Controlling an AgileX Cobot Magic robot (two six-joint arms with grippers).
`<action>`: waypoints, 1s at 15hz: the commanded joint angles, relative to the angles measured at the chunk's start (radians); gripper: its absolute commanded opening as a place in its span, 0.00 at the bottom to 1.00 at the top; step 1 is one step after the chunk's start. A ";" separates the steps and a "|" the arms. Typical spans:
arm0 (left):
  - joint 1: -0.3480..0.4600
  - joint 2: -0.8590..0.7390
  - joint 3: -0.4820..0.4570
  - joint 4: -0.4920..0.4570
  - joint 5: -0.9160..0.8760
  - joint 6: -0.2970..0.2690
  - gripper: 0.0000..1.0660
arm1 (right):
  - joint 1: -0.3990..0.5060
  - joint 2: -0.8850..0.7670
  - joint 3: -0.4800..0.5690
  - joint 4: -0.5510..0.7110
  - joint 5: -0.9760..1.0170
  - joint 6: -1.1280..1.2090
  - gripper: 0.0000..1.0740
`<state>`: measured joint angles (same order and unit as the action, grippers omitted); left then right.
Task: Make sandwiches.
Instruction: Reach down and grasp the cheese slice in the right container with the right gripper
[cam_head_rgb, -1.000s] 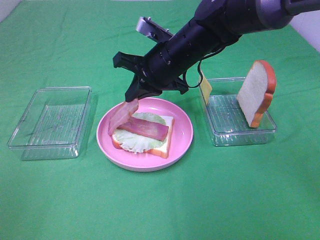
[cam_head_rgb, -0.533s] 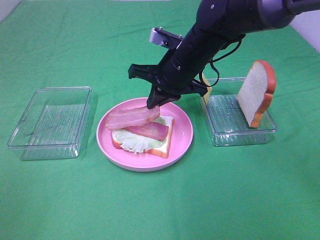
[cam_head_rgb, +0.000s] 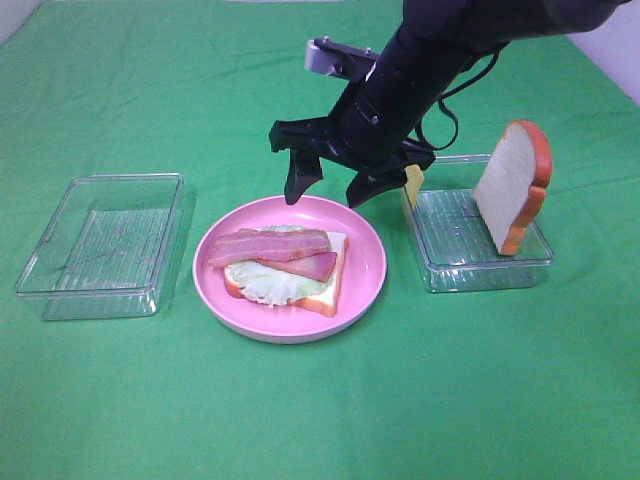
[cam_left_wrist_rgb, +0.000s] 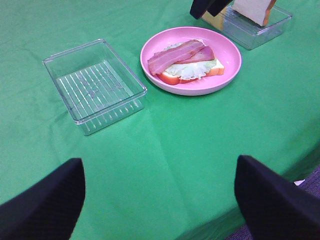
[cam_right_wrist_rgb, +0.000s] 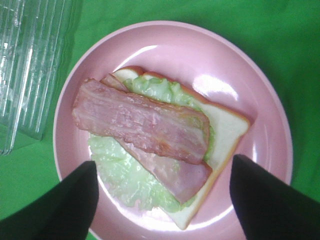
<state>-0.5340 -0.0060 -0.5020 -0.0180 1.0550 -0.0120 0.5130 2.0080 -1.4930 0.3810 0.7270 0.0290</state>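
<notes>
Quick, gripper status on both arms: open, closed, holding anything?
Left gripper: open, holding nothing.
Right gripper: open, holding nothing, above the sandwich on the pink plate.

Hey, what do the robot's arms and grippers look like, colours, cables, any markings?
The right arm is a thick, glossy black tube carrying a small silver-grey block and looping black cables. The right gripper has two tapered black fingers on a black crossbar. The left gripper shows only two matte black, finely textured fingers. No markings are visible.
</notes>
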 joint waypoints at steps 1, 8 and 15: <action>-0.002 -0.020 0.003 -0.006 -0.009 -0.001 0.73 | -0.015 -0.055 -0.016 -0.033 0.064 0.012 0.65; -0.002 -0.020 0.003 -0.006 -0.009 -0.001 0.73 | -0.097 -0.115 -0.137 -0.266 0.319 0.095 0.62; -0.002 -0.020 0.003 -0.006 -0.009 -0.001 0.73 | -0.118 0.098 -0.383 -0.313 0.419 0.113 0.55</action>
<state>-0.5340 -0.0060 -0.5020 -0.0180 1.0540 -0.0120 0.3990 2.1010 -1.8690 0.0800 1.1320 0.1340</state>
